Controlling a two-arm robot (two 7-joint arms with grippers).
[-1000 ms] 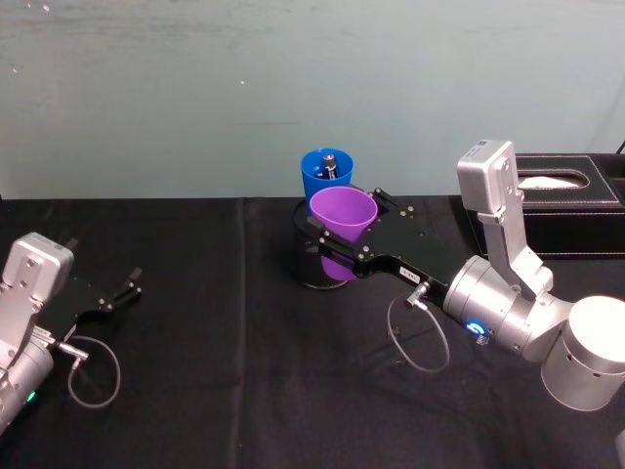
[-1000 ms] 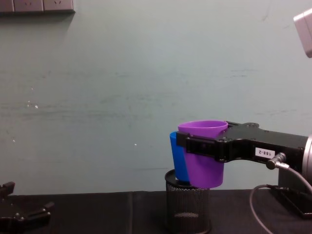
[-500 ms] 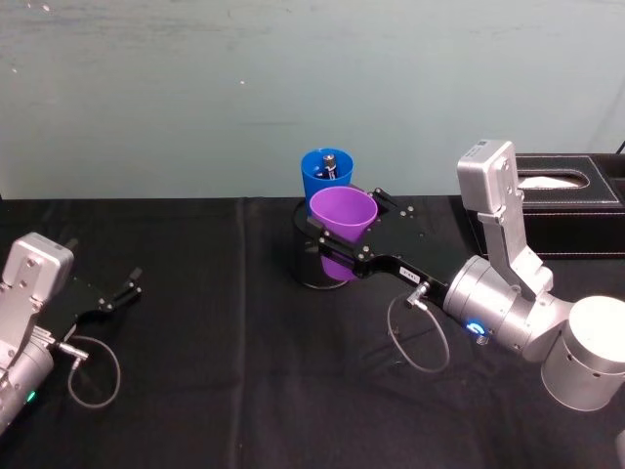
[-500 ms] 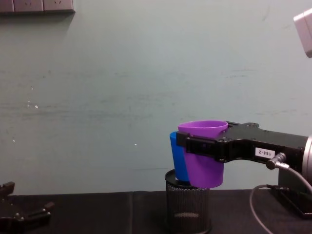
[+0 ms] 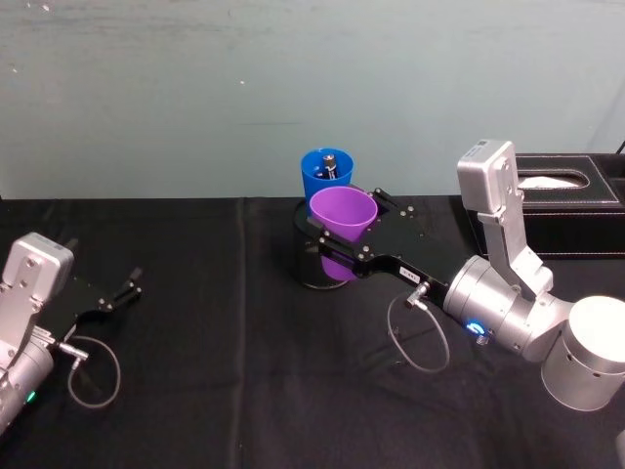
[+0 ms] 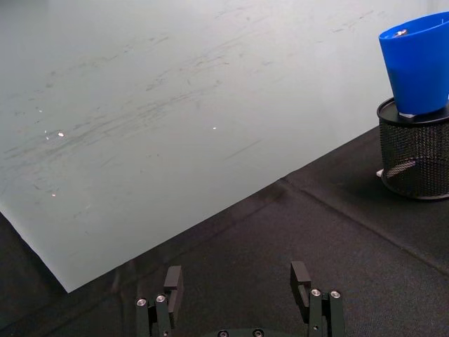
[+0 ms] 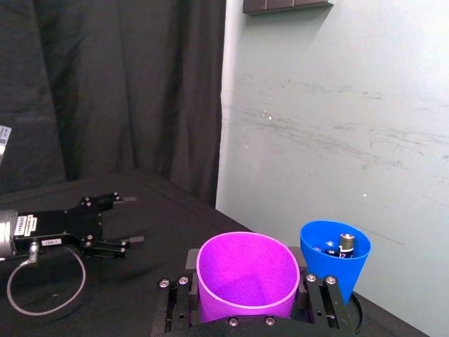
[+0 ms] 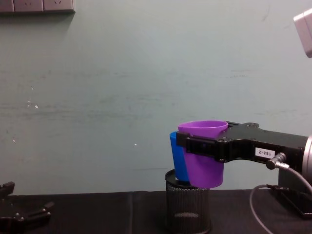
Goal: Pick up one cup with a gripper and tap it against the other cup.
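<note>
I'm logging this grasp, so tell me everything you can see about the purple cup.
The purple cup is a smooth, unmarked tapered tumbler, plastic-looking, upright and empty. The right gripper clamps it just below the rim, holding it off the table, its base near the top of the mesh holder. The blue cup stands right beside it; contact cannot be told.

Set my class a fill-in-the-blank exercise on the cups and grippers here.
1. The right gripper, raised above the table, holds the purple cup, which is ____ inside.
2. The blue cup stands on a mesh holder coloured ____.
3. The left gripper, low at the left, has its jaws ____.
Missing words: empty, black, open.
</note>
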